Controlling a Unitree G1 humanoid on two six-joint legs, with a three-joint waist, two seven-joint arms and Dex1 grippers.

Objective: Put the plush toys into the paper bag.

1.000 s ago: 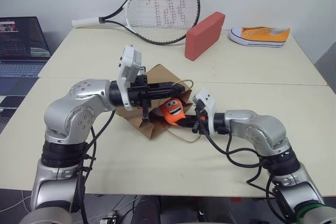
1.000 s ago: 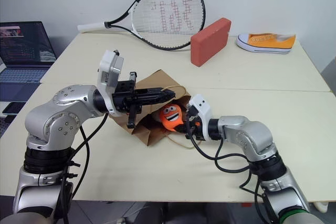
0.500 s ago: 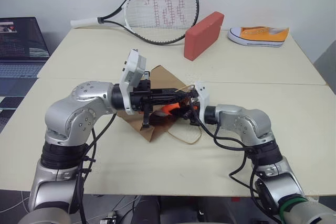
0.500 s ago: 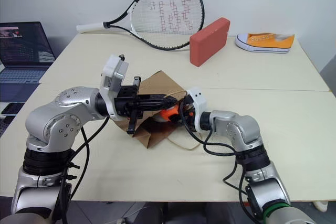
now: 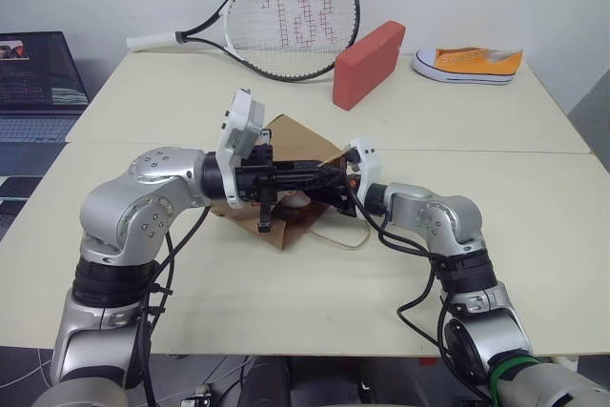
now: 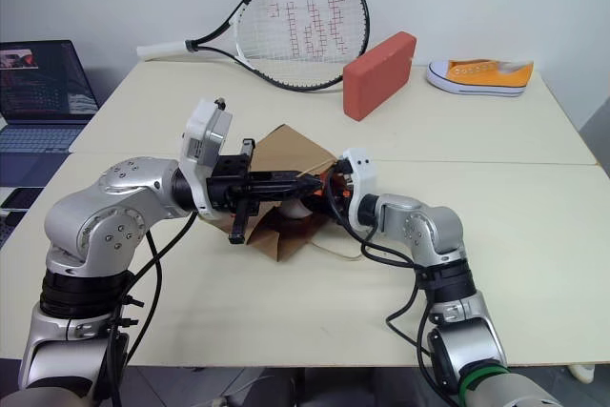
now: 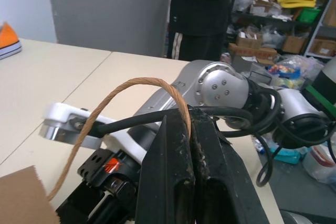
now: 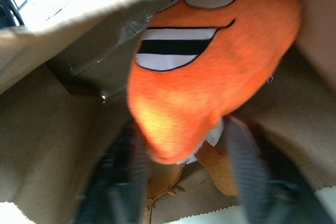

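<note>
The brown paper bag (image 5: 297, 140) lies on its side at mid-table, its mouth facing my right arm. My left gripper (image 7: 187, 124) is shut on one tan loop handle (image 7: 131, 85) and holds the mouth up. My right gripper (image 8: 184, 182) reaches into the mouth (image 6: 329, 188). Its fingers (image 8: 247, 171) stand apart and open. The orange carrot plush (image 8: 210, 72), with its grinning face, sits inside the bag just beyond them. A pale soft shape (image 6: 301, 205) shows low in the mouth; I cannot tell whether it is the egg toy.
A tennis racket (image 5: 286, 16), a red block (image 5: 370, 64) and an orange-and-white sneaker (image 5: 467, 64) lie on the far table. A laptop (image 5: 38, 83) sits at the far left. A person (image 7: 210, 14) stands beyond the table in the left wrist view.
My right gripper moved forward into the bag's mouth with the carrot and its fingers opened. The carrot went from outside the mouth to inside. My left gripper kept still on the handle.
</note>
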